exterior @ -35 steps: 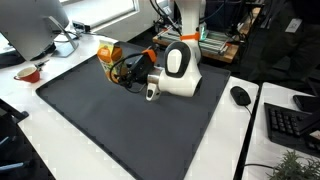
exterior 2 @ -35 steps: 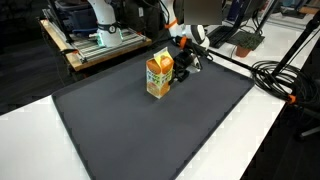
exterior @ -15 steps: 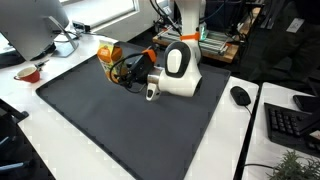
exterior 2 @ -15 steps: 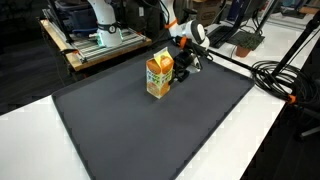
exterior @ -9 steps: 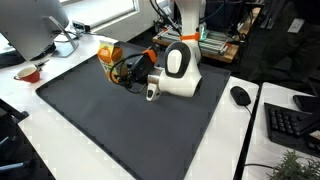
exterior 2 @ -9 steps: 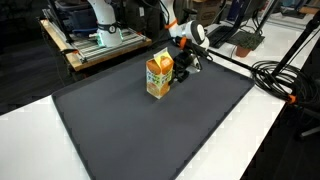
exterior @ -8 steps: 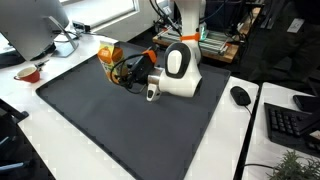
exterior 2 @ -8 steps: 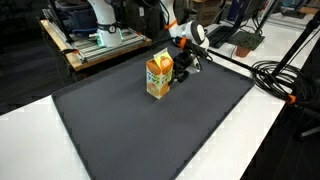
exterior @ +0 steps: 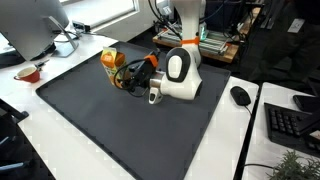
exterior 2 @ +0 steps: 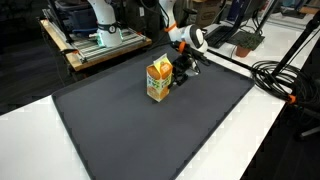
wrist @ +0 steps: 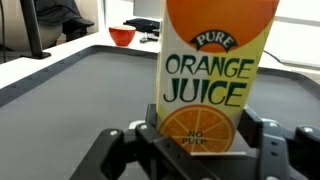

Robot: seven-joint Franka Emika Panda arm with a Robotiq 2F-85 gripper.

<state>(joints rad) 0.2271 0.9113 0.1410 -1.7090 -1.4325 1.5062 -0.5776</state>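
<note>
The orange juice carton (exterior 2: 158,82) is still standing upright, and its top sits lower than before in both exterior views. The gripper (exterior 2: 175,73), at the carton's 2 o'clock, has dropped lower.

White table (exterior: 60,150) beneath me, dark mat (exterior: 120,130) covering most of it. Juice carton (exterior 2: 158,80) upright on the mat near one edge. Off the mat: red cup (exterior: 28,72) at a corner, mouse (exterior: 240,96) and keyboard (exterior: 292,125) along another edge.

A yellow-and-orange juice carton (wrist: 212,70), lettered in green, is pictured on a dark grey mat (wrist: 70,95), before the black gripper (wrist: 200,142).
</note>
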